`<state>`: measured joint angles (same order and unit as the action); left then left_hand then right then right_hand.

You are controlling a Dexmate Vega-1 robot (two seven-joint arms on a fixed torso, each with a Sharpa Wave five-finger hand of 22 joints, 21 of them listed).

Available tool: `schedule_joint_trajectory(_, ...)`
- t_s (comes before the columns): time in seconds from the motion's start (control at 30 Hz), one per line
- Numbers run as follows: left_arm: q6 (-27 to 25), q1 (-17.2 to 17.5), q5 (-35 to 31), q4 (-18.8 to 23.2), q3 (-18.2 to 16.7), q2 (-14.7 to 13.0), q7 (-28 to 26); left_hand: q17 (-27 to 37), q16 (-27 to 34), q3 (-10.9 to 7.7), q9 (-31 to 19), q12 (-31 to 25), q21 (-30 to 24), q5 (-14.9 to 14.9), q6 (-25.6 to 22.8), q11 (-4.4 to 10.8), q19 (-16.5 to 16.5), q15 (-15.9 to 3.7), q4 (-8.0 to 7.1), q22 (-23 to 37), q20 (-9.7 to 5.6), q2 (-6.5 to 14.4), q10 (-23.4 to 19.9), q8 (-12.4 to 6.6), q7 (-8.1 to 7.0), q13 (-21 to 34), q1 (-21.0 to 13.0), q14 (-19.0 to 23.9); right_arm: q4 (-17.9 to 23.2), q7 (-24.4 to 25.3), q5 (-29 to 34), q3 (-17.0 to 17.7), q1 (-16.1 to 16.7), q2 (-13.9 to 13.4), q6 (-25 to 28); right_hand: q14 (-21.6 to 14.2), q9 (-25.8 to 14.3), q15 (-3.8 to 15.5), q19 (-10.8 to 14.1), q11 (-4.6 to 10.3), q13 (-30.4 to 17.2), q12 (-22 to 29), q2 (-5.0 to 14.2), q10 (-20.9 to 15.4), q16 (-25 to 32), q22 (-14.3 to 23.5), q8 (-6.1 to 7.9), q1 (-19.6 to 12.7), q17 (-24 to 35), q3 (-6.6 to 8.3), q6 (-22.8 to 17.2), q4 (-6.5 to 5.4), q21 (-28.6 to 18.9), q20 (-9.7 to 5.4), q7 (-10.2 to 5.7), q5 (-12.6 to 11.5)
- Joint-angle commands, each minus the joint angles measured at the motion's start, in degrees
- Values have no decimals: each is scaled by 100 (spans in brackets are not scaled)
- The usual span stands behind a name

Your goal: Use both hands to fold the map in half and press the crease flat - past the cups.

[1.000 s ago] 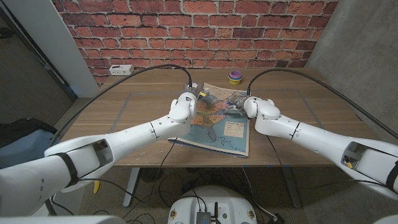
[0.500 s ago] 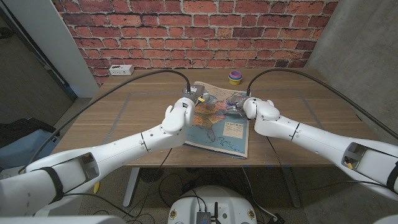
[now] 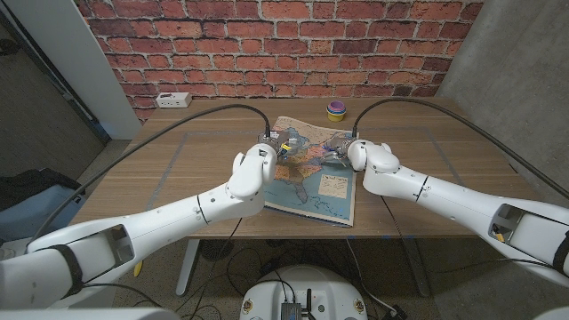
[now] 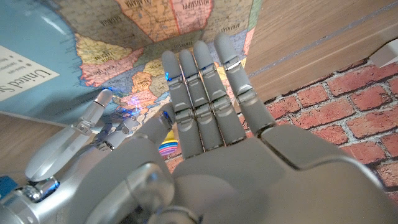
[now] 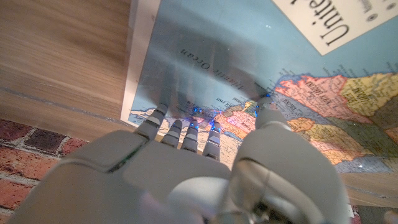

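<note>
The wooden table [image 3: 178, 169] carries the map [image 3: 313, 178] at its centre, lying folded in half, its near edge toward six o'clock and its far edge toward twelve, with the stacked cups [image 3: 335, 110] beyond it at about one o'clock. Over the last second the left hand [image 3: 271, 147] has moved its arm out toward the nine o'clock side and settled over the map's far left part, while the right hand [image 3: 340, 149] has barely shifted at the far right part. Judging from this, both hands are now placed to hold and press the fold, which is already made. In the left wrist view the left hand [image 4: 205, 118] has its fingers straight and side by side, reaching over the printed states and holding nothing. In the right wrist view the right hand [image 5: 205, 134] shows its fingertips down on the paper, clamped on nothing. Neither hand has paper pinched underneath. A white power strip [image 3: 172, 100] lies at eleven o'clock.
</note>
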<state>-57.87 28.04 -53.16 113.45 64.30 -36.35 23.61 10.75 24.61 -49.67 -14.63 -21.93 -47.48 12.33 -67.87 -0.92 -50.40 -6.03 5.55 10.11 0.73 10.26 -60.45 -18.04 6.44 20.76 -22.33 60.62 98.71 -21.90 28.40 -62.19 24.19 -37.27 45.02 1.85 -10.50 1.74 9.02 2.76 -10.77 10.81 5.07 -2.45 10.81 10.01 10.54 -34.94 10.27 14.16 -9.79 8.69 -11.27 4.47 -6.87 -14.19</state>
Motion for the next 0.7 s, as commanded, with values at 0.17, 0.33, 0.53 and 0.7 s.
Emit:
schedule_joint_trajectory(0.17,-652,-209,-605,-253,219,214,1328,-47,-169,-103,45,166,-24,75,92,-68,-159,67,120,-30,70,-95,113,117,-33,-75,19,-93,-63,-15,-16,-24,-59,26,-13,6,-29,9,69,2,-22,36,-13,26,26,13,36,-66,11,19,25,-21,-20,-18,9,-34)
schedule_joint_trajectory(0.33,-667,-101,-339,-516,47,295,1136,-10,-222,-89,73,248,32,65,172,-127,-93,131,122,-40,125,-60,200,194,25,-117,43,-184,-146,-33,-31,-42,-96,64,-38,6,-29,9,70,-2,-22,35,-15,28,26,13,36,-69,11,16,28,-22,-19,-18,11,-34)
schedule_joint_trajectory(0.53,-837,-219,-126,-752,159,355,1210,31,-139,-57,100,182,52,56,14,-99,-149,120,117,-43,119,-26,-38,181,23,-114,66,48,-249,-47,-46,-62,-151,106,-93,7,-29,11,71,-1,-22,36,-16,27,25,13,38,-74,11,13,27,-24,-19,-17,14,-34)
schedule_joint_trajectory(0.7,-889,-357,145,-978,309,402,1200,54,-91,-28,111,134,44,49,-90,-86,-235,121,100,-41,88,-9,-169,167,44,-82,86,185,-339,-62,-54,-79,-202,143,-152,7,-29,5,68,3,-22,36,-16,29,25,13,38,-78,11,10,28,-25,-17,-16,8,-35)
